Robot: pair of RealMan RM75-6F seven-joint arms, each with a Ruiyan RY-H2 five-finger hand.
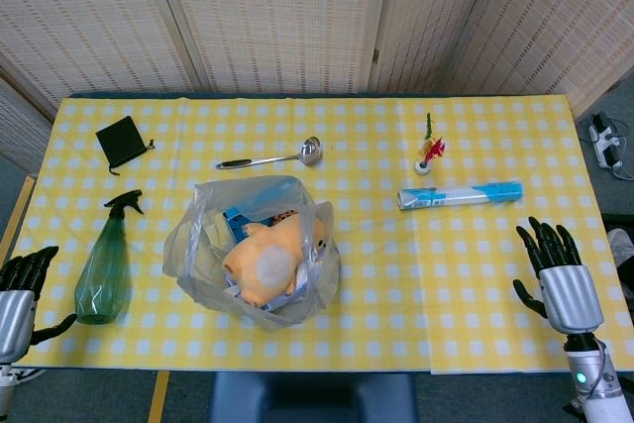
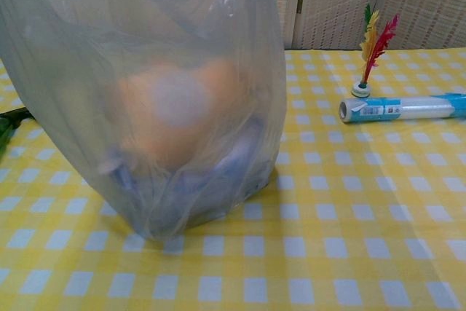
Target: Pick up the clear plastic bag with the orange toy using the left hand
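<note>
The clear plastic bag (image 1: 253, 250) stands near the table's front edge, left of centre, with the orange toy (image 1: 263, 263) inside it among other items. In the chest view the bag (image 2: 153, 100) fills the left half, the orange toy (image 2: 171, 111) blurred behind its film. My left hand (image 1: 18, 294) hangs at the table's left front corner, fingers apart, holding nothing, well left of the bag. My right hand (image 1: 557, 279) is over the right front edge, fingers spread and empty. Neither hand shows in the chest view.
A green spray bottle (image 1: 105, 266) lies between my left hand and the bag. A black pouch (image 1: 122, 141), a metal ladle (image 1: 272, 158), a feathered shuttlecock (image 1: 428, 151) and a rolled tube (image 1: 461, 194) lie farther back on the yellow checked cloth (image 1: 396, 284).
</note>
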